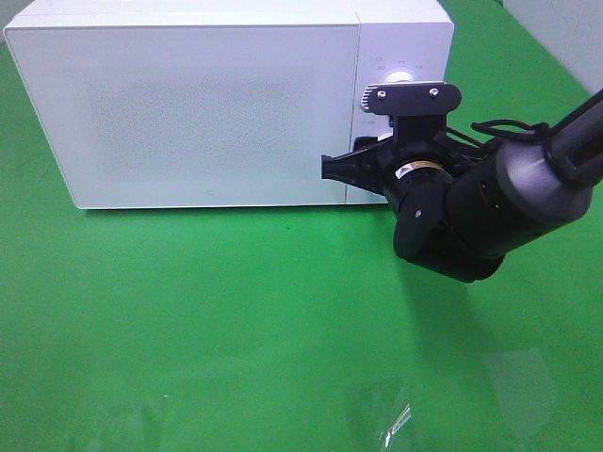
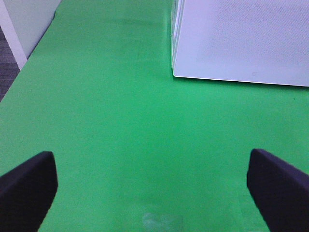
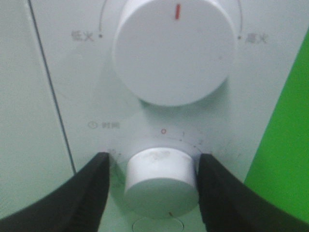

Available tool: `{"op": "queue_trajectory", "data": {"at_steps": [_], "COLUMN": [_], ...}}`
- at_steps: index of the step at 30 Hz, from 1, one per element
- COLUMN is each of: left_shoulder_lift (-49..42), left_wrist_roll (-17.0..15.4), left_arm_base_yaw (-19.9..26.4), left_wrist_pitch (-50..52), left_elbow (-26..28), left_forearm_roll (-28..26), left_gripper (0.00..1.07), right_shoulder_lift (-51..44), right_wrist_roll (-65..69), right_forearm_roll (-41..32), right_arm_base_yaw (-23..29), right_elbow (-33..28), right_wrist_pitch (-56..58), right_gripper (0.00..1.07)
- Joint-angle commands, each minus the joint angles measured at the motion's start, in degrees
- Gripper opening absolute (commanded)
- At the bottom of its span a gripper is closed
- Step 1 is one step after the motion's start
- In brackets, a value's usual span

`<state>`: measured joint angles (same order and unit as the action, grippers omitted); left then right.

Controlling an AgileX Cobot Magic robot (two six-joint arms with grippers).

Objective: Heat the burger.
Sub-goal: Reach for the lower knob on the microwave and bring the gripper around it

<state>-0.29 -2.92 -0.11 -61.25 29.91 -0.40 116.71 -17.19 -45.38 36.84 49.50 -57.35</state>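
Down at the bottom of the high view it's bare green table (image 1: 236, 311), and the left gripper (image 2: 153, 186) hangs over it spread wide, holding nothing, the microwave's (image 1: 226, 19) corner in the upper right of its wrist view, well apart. No burger anywhere in sight; with the door (image 1: 188, 113) shut, it is most likely inside already. Up at right of centre, the right gripper (image 3: 154, 162) is the one on the job, nose-on to the control panel. Its jaws stand half-spread around the timer knob (image 3: 161, 181), one pad seemingly touching the side, the other just clear, so not a firm grip yet. The knob's axis points straight out at the gripper, so the coming move looks like a pinch and a twist about that axis. It's tight here: the door seam runs just left of the knob, the big upper knob (image 3: 174, 48) sits just above, and open green lies off to the right.
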Motion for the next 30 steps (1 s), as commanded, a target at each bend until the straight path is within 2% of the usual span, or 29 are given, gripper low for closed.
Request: {"op": "queue_trajectory", "data": {"at_steps": [1, 2, 3, 4, 5, 6, 8, 14, 19, 20, 21, 22, 25, 27, 30], "left_shoulder_lift": [-0.9, -0.9, -0.9, -0.9, -0.9, -0.9, -0.9, -0.9, -0.9, -0.9, -0.9, -0.9, -0.9, -0.9, -0.9], "left_wrist_roll": [0.2, 0.2, 0.2, 0.2, 0.2, 0.2, 0.2, 0.2, 0.2, 0.2, 0.2, 0.2, 0.2, 0.2, 0.2], "left_arm_base_yaw": [0.2, 0.2, 0.2, 0.2, 0.2, 0.2, 0.2, 0.2, 0.2, 0.2, 0.2, 0.2, 0.2, 0.2, 0.2], "left_wrist_pitch": [-0.1, -0.1, -0.1, -0.1, -0.1, -0.1, -0.1, -0.1, -0.1, -0.1, -0.1, -0.1, -0.1, -0.1, -0.1], "left_elbow": [-0.2, -0.2, -0.2, -0.2, -0.2, -0.2, -0.2, -0.2, -0.2, -0.2, -0.2, -0.2, -0.2, -0.2, -0.2], "left_forearm_roll": [0.1, 0.1, 0.1, 0.1, 0.1, 0.1, 0.1, 0.1, 0.1, 0.1, 0.1, 0.1, 0.1, 0.1, 0.1], "left_gripper": [1.01, 1.01, 1.01, 1.01, 1.01, 1.01, 1.01, 1.01, 1.01, 1.01, 1.01, 1.01, 1.01, 1.01, 1.01], "right_shoulder_lift": [-0.1, -0.1, -0.1, -0.1, -0.1, -0.1, -0.1, -0.1, -0.2, -0.2, -0.2, -0.2, -0.2, -0.2, -0.2], "right_wrist_roll": [1.4, 1.7, 1.7, 1.7, 1.7, 1.7, 1.7, 3.2, 11.2, 18.6, 18.6, 27.5, 35.0, 48.5, 56.4], "right_forearm_roll": [2.0, 3.3, 3.3, 3.9, 3.9, 4.6, 5.0, 7.4, 10.7, 11.7, 11.7, 13.2, 14.9, 18.1, 19.8], "right_arm_base_yaw": [-0.7, -0.8, -0.8, -0.8, -0.8, -0.8, -0.8, -0.7, -0.7, -0.7, -0.7, -0.7, -0.7, -0.7, -0.7], "right_elbow": [0.6, 0.6, 0.6, 0.6, 0.6, 0.6, 0.6, 0.6, 0.6, 0.6, 0.6, 0.6, 0.6, 0.6, 0.6], "right_wrist_pitch": [-1.6, -2.0, -2.0, -2.5, -2.5, -2.6, -2.6, -4.9, -7.0, -7.7, -7.7, -7.8, -8.1, -9.1, -10.1], "right_gripper": [0.39, 0.26, 0.26, 0.15, 0.15, 0.05, 0.01, 0.0, 0.0, 0.0, 0.0, 0.0, 0.0, 0.0, 0.0]}}
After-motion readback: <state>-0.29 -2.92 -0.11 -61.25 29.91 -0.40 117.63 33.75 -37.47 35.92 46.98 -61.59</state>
